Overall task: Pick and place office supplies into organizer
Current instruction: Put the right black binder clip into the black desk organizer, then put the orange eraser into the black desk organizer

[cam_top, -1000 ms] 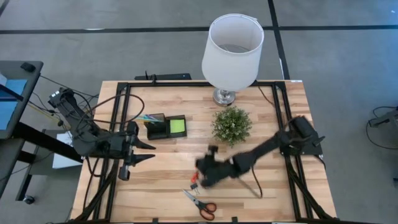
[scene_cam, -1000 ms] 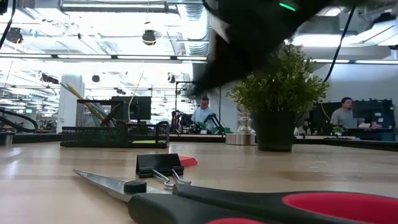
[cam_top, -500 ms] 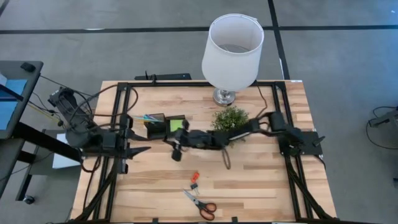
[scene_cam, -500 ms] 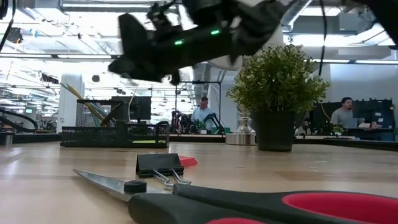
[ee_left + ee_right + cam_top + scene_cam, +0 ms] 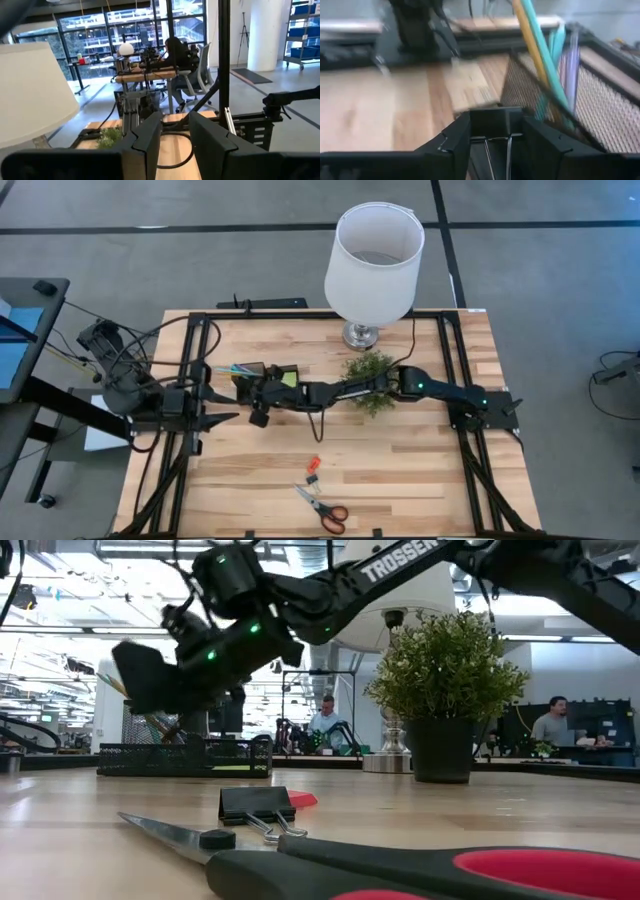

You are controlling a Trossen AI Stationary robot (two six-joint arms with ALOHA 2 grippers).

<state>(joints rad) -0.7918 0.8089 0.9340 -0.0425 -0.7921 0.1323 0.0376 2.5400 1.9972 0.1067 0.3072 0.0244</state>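
Note:
The black mesh organizer (image 5: 268, 383) stands at the table's far left, with pens (image 5: 233, 368) in its tall compartment and a lime-green pad (image 5: 288, 379) in its tray. My right gripper (image 5: 250, 392) reaches across the table to the organizer's near side, shut on a black clip (image 5: 495, 120). The right wrist view shows the mesh wall (image 5: 600, 110) and pens (image 5: 540, 55) just ahead. Red-handled scissors (image 5: 322, 505), an orange clip (image 5: 313, 465) and another black clip (image 5: 255, 805) lie near the front edge. My left gripper (image 5: 222, 420) hovers open at the left, holding nothing. My right gripper pinches the black clip's folded body (image 5: 496, 116) between its two fingers (image 5: 456, 140). The clip's wire handles (image 5: 487, 150) run back toward the wrist. The fingers come from the table's right, slanting a little downward. The clip is lifted clear of the table.
A white-shaded lamp (image 5: 372, 260) stands at the far middle. A small potted plant (image 5: 372, 375) sits under my outstretched right arm. Black frame rails (image 5: 195, 360) run along the table's left and right sides. Bare wood lies between the organizer and the scissors.
My right gripper has swept with the black clip from above the scissors near the front edge toward the far left. It has passed in front of the plant and come to the organizer's near side.

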